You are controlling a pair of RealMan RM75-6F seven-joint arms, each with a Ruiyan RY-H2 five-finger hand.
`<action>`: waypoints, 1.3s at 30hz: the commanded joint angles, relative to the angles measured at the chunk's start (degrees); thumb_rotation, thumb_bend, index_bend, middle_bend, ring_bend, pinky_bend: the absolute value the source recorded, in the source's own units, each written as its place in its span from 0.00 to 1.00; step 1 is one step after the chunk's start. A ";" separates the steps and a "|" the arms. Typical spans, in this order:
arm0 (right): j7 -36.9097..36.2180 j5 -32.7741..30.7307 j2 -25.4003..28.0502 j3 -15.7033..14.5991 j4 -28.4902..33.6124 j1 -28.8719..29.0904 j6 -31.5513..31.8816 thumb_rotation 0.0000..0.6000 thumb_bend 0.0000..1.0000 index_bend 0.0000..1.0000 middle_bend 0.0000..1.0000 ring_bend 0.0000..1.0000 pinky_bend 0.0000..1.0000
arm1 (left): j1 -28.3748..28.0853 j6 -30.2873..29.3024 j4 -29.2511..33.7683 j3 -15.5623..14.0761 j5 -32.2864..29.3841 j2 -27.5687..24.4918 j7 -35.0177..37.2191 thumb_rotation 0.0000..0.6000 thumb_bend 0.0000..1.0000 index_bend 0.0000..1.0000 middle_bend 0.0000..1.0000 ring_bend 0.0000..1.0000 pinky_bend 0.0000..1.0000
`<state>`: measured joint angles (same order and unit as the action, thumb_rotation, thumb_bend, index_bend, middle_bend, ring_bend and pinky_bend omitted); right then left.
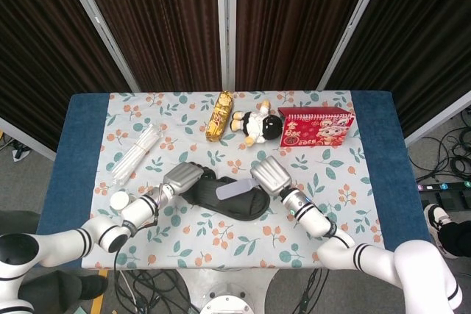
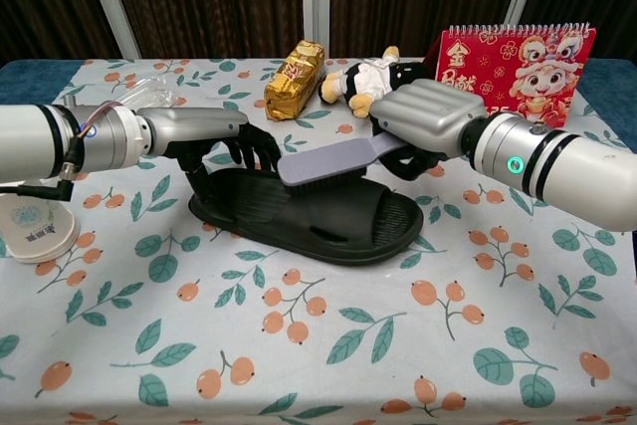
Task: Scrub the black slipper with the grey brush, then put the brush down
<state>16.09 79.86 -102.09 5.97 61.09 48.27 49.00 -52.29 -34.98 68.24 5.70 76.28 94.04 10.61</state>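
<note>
The black slipper (image 2: 333,226) (image 1: 237,204) lies on the floral cloth near the table's middle, toe end toward the right. My left hand (image 2: 214,141) (image 1: 182,179) presses its dark fingers on the slipper's left end and holds it steady. My right hand (image 2: 423,121) (image 1: 269,175) grips the handle of the grey brush (image 2: 323,161) (image 1: 234,188). The brush head lies across the slipper's strap, bristles down.
Behind the slipper stand a gold foil packet (image 2: 295,66), a plush doll (image 2: 373,82) and a red calendar (image 2: 528,62). A clear plastic pack of white straws and a white round lid (image 2: 35,231) lie on the left. The blue table edge (image 1: 81,152) frames the cloth.
</note>
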 commanded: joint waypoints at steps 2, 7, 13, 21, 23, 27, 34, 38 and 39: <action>1.00 1.37 2.25 -2.74 2.77 -0.42 -1.43 1.00 0.51 1.00 1.00 1.00 1.00 | -0.09 0.06 -0.17 -0.05 0.00 0.02 -0.03 1.00 0.24 0.40 0.45 0.31 0.26; 2.47 3.25 6.24 -5.28 7.67 -1.55 -0.97 1.00 0.51 1.00 1.00 1.00 1.00 | -0.25 0.12 -0.25 -0.07 -0.01 0.15 -0.07 1.00 0.24 0.40 0.45 0.31 0.26; 0.55 3.08 9.01 -3.20 10.47 -2.21 1.94 1.00 0.51 1.00 1.00 1.00 1.00 | -0.28 -0.08 -0.15 -0.19 -0.04 0.25 -0.53 1.00 0.24 0.40 0.45 0.31 0.26; 0.52 -2.10 4.49 2.44 4.88 0.25 0.45 1.00 0.51 1.00 1.00 1.00 1.00 | -0.42 -0.13 0.24 -0.20 -0.33 0.12 -1.31 1.00 0.24 0.40 0.45 0.31 0.26; 1.68 -2.73 3.04 2.45 3.36 1.00 -0.73 1.00 0.51 1.00 1.00 1.00 1.00 | -0.45 -0.08 0.29 -0.16 -0.50 0.09 -1.43 1.00 0.24 0.40 0.45 0.31 0.26; 3.21 -2.41 2.15 0.87 2.79 1.72 -2.91 1.00 0.51 1.00 1.00 1.00 1.00 | -0.46 0.06 0.23 -0.18 -0.78 0.13 -1.57 1.00 0.24 0.39 0.45 0.31 0.26; 4.62 0.18 5.51 -3.40 7.15 0.48 -3.54 1.00 0.51 1.00 1.00 1.00 1.00 | -0.51 0.28 -0.24 -0.24 -0.97 0.36 -1.55 1.00 0.24 0.40 0.45 0.31 0.26; 5.35 2.03 8.59 -5.93 10.63 -0.85 -2.71 1.00 0.51 1.00 1.00 1.00 1.00 | -0.52 0.22 -0.22 -0.23 -1.00 0.38 -1.66 1.00 0.24 0.39 0.45 0.31 0.26; 5.36 2.33 9.27 -6.35 11.31 -1.17 -2.45 1.00 0.51 1.00 1.00 1.00 1.00 | -0.51 0.21 -0.17 -0.26 -1.00 0.36 -1.72 1.00 0.24 0.39 0.45 0.31 0.26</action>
<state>21.16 81.43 -93.87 0.52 71.33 47.77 46.10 -52.80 -34.77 68.06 5.45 75.28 94.40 8.89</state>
